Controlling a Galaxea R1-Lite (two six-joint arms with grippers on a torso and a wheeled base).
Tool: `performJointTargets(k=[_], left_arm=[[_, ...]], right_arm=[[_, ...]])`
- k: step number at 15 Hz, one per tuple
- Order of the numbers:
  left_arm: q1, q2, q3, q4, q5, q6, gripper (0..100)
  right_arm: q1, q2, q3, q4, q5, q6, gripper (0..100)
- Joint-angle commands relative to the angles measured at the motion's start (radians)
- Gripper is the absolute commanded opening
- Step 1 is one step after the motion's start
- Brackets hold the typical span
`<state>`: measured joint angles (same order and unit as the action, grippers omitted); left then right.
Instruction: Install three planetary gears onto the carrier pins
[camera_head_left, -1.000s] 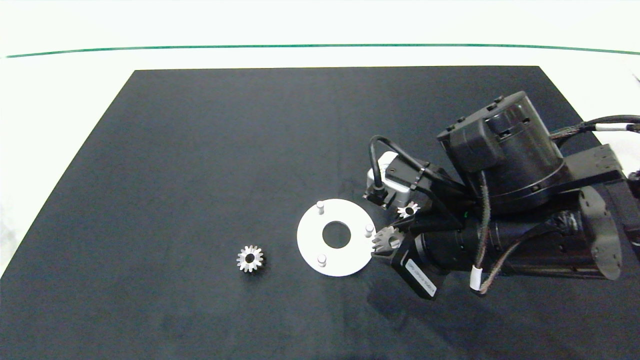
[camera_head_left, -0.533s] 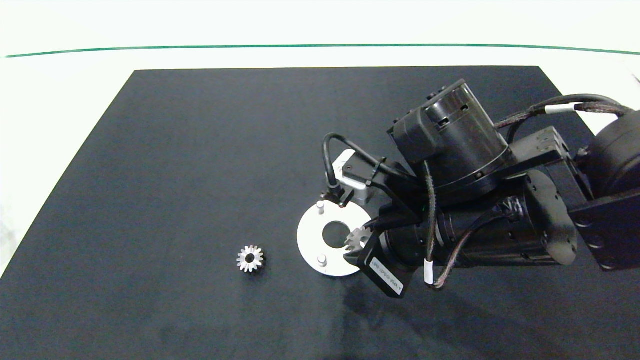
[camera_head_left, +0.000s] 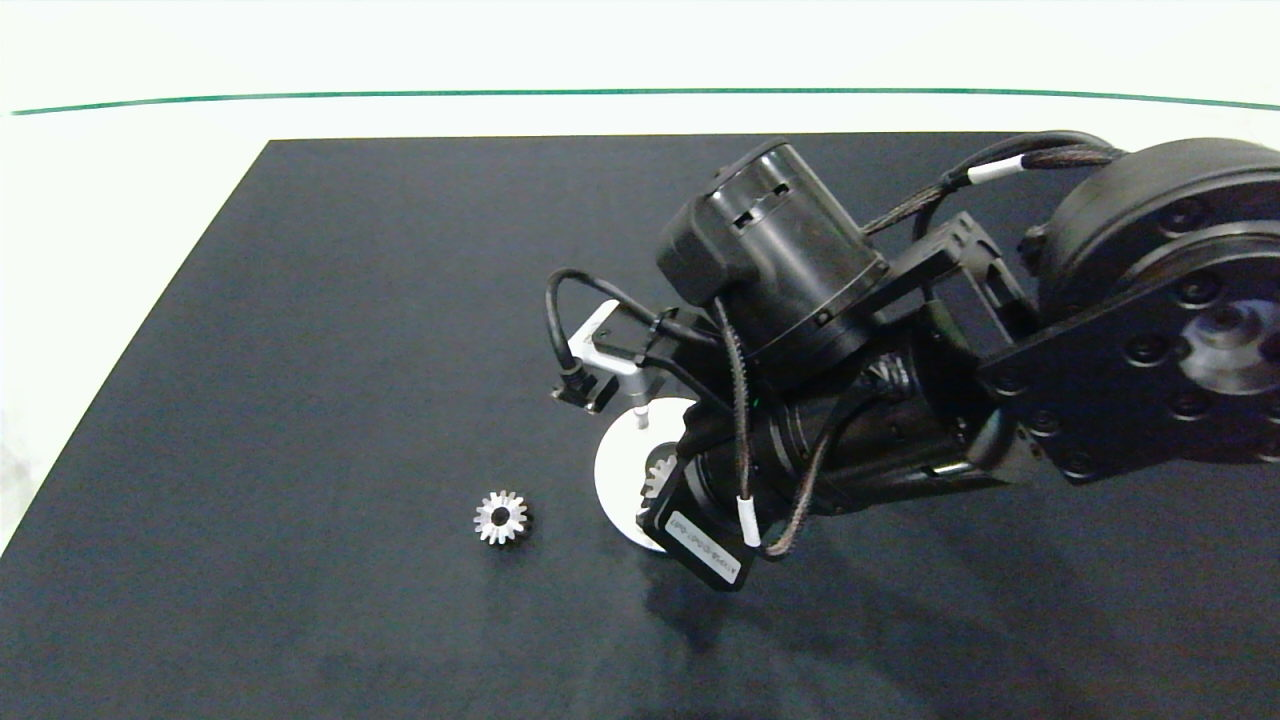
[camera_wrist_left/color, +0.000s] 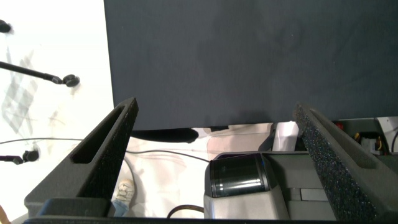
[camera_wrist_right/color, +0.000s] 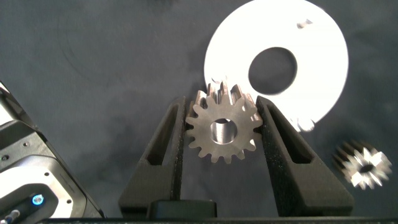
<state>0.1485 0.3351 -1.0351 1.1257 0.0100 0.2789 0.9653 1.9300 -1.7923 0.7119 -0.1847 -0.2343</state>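
- Right gripper (camera_wrist_right/color: 221, 134) clamped a planetary gear (camera_wrist_right/color: 222, 132) over the white disc (camera_wrist_right/color: 323, 68) — at its rim.
- Second gear (camera_head_left: 500, 517) lay apart on the mat (camera_head_left: 300, 350).
- Left gripper (camera_wrist_left/color: 214, 155) gaped wide, off the mat.

Left end effector (camera_wrist_left/color: 214, 158), fingers (camera_wrist_left/color: 102, 146) wide apart, over dark mat (camera_wrist_left/color: 249, 56) edge.

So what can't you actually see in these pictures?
- Head view: the right arm hides most of the white disc, two of its pins and the right gripper; one pin shows.
- Right wrist view: the held gear in the right gripper covers the pin behind it, so alignment is unclear.
- Left wrist view: the open left gripper sees the black mat's edge and equipment beyond it, no parts.
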Motion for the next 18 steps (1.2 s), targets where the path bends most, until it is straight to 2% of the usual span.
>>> performJointTargets(k=[1, 4, 7, 11, 14, 18], left_arm=[[0.005, -0.027, -0.005, 0.006, 0.001, 0.003, 100], [0.029, -0.038, -0.006, 0.005, 0.002, 0.037, 100], [0.029, -0.042, -0.003, 0.006, 0.001, 0.039, 100], [0.029, -0.045, 0.007, 0.006, 0.001, 0.039, 100], [0.028, -0.050, 0.006, 0.006, 0.001, 0.039, 100], [0.026, -0.071, 0.027, 0.006, 0.001, 0.040, 100]], right_arm=[[0.019, 0.066, -0.042, 0.011, -0.001, -0.004, 25], [0.024, 0.093, -0.064, 0.011, -0.002, -0.004, 25], [0.019, 0.107, -0.079, 0.031, -0.032, -0.010, 25], [0.009, 0.122, -0.078, 0.034, -0.033, -0.011, 25], [0.009, 0.142, -0.099, 0.034, -0.055, -0.011, 25], [0.009, 0.153, -0.119, 0.035, -0.058, -0.011, 25]])
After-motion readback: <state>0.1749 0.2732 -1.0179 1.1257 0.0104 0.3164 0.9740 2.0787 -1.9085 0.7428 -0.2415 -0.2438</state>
